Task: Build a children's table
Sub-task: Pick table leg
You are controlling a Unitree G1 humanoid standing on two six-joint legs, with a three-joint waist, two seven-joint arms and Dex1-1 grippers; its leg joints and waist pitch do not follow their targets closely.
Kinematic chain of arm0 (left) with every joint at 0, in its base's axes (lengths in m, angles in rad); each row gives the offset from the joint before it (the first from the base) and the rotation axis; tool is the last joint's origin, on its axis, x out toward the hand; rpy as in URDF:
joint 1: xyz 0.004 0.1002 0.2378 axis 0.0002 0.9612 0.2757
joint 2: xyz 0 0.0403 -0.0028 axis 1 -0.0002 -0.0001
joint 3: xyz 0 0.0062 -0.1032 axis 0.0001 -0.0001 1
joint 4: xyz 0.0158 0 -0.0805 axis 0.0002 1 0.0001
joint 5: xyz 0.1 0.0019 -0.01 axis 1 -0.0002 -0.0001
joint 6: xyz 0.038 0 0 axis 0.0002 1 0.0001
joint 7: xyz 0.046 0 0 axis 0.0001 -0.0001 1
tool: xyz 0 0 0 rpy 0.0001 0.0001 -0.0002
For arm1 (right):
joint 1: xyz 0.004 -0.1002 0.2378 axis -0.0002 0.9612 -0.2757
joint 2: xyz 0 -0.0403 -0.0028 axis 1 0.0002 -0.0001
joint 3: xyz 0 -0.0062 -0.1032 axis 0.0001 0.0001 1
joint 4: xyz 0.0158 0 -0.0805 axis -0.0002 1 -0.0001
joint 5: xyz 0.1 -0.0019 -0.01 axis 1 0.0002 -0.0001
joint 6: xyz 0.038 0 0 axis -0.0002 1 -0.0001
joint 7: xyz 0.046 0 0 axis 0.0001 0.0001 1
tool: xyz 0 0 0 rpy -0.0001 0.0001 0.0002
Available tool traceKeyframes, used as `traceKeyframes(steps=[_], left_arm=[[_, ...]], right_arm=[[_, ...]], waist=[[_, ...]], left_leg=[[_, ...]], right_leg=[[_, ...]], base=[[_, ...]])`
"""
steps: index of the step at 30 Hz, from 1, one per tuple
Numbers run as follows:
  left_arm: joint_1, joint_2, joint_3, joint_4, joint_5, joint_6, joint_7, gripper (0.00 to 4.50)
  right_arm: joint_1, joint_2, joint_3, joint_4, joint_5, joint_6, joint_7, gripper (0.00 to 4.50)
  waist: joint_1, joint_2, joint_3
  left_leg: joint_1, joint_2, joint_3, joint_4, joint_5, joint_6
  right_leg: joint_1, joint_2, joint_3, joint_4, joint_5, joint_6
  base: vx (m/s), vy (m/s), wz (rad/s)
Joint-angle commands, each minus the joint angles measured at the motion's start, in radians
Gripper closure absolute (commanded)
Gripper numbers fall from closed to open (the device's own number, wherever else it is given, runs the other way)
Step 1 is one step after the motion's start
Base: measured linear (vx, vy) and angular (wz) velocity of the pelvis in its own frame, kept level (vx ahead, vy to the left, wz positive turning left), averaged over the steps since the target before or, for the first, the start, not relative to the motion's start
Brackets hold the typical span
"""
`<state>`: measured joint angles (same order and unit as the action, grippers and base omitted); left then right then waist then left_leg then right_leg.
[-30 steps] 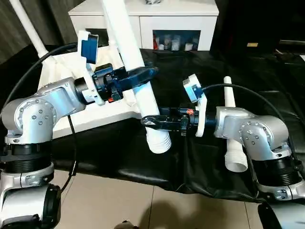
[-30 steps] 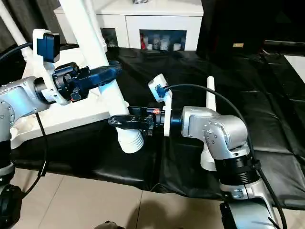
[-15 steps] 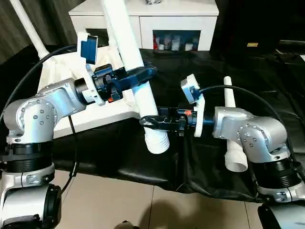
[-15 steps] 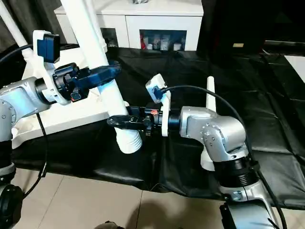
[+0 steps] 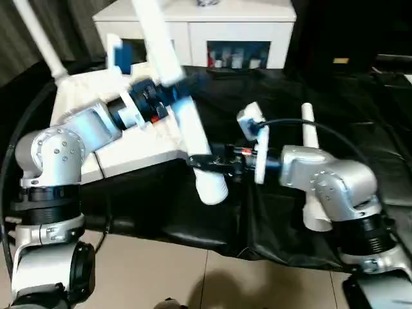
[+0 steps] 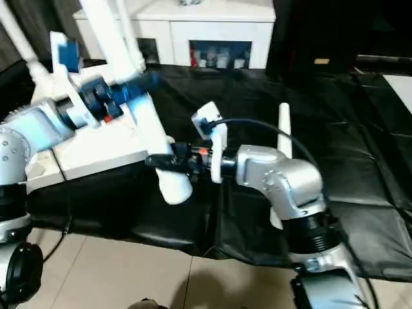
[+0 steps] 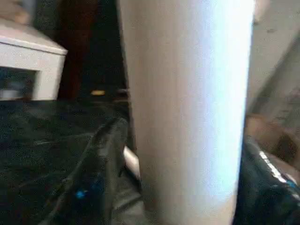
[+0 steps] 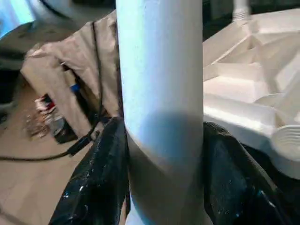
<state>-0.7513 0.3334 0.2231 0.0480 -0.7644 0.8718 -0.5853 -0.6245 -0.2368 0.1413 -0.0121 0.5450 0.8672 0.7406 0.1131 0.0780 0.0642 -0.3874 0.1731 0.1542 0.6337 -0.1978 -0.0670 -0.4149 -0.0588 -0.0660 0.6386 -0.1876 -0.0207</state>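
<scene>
The children's table top lies upside down at the left on the black cloth, ribbed side up, with one white leg standing in its far corner. A loose white leg slants from the picture's top down over the top's near edge. My right gripper is shut on this leg just above its threaded end. My left gripper is at the same leg higher up, blurred. Another leg lies on the cloth behind my right arm.
A white cabinet with glass doors stands behind the table. The black cloth covers the work surface and hangs over its front edge. Below the edge is pale tiled floor.
My left arm has moved slightly toward the cabinet along with its gripper, and the leg's upper end has tipped slightly left. The right gripper keeps its hold and has crept left.
</scene>
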Motion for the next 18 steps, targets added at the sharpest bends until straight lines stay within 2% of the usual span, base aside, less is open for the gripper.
traceKeyframes(steps=[1,2,4,5,6,9,13,18], left_arm=[[0.018,-0.021,-0.012,-0.033,0.042,-0.02,0.076,1.2],[0.019,-0.023,-0.013,-0.034,0.044,-0.021,0.081,1.1],[0.028,-0.064,-0.011,-0.051,0.079,-0.026,0.187,1.1],[0.03,-0.076,-0.011,-0.055,0.087,-0.027,0.212,1.1],[0.033,-0.092,-0.007,-0.061,0.088,-0.025,0.238,1.1],[0.04,-0.123,-0.001,-0.075,0.091,-0.016,0.287,1.1],[0.044,-0.132,0.001,-0.085,0.099,-0.011,0.314,1.1],[0.047,-0.141,0.02,-0.094,0.096,-0.007,0.362,1.57]], right_arm=[[-0.017,0.022,-0.014,-0.004,-0.017,-0.03,-0.04,2.63],[-0.017,0.023,-0.014,-0.004,-0.018,-0.03,-0.042,2.63],[-0.016,0.045,-0.007,-0.002,-0.043,-0.043,-0.082,2.63],[-0.019,0.051,-0.003,0.001,-0.052,-0.049,-0.093,2.63],[-0.023,0.057,0.001,0.005,-0.062,-0.057,-0.106,2.63],[-0.036,0.072,0.003,0.02,-0.08,-0.072,-0.129,2.64],[-0.045,0.08,0.005,0.033,-0.092,-0.083,-0.144,2.64],[-0.053,0.091,0.01,0.048,-0.12,-0.098,-0.163,2.64]], waist=[[0.002,-0.003,-0.085],[0.001,-0.005,-0.085],[-0.001,-0.005,-0.085],[0.0,-0.002,-0.086],[0.0,-0.004,-0.086],[0.001,-0.006,-0.087],[0.0,-0.003,-0.086],[0.0,-0.006,-0.084]], left_leg=[[0.008,0.041,-0.015,-0.07,-0.08,-0.003],[0.006,0.041,-0.015,-0.07,-0.079,-0.004],[0.004,0.04,-0.015,-0.07,-0.076,-0.003],[0.006,0.039,-0.014,-0.068,-0.077,-0.005],[0.005,0.038,-0.015,-0.069,-0.079,-0.004],[0.003,0.037,-0.015,-0.067,-0.071,0.0],[0.005,0.039,-0.016,-0.069,-0.081,0.003],[0.004,0.036,-0.015,-0.068,-0.084,0.003]], right_leg=[[0.065,-0.076,0.05,-0.072,-0.159,-0.169],[0.066,-0.075,0.05,-0.071,-0.145,-0.173],[0.066,-0.074,0.05,-0.071,-0.13,-0.176],[0.066,-0.074,0.05,-0.071,-0.129,-0.175],[0.067,-0.074,0.05,-0.071,-0.132,-0.174],[0.068,-0.074,0.05,-0.071,-0.131,-0.171],[0.065,-0.074,0.049,-0.073,-0.143,-0.168],[0.066,-0.074,0.049,-0.074,-0.152,-0.167]], base=[[0.0,0.0,0.0],[0.0,0.0,0.0],[0.0,0.0,0.0],[0.0,0.0,0.0],[0.0,0.0,0.0],[0.0,0.0,0.0],[0.0,0.0,0.0],[0.0,0.0,0.0]])
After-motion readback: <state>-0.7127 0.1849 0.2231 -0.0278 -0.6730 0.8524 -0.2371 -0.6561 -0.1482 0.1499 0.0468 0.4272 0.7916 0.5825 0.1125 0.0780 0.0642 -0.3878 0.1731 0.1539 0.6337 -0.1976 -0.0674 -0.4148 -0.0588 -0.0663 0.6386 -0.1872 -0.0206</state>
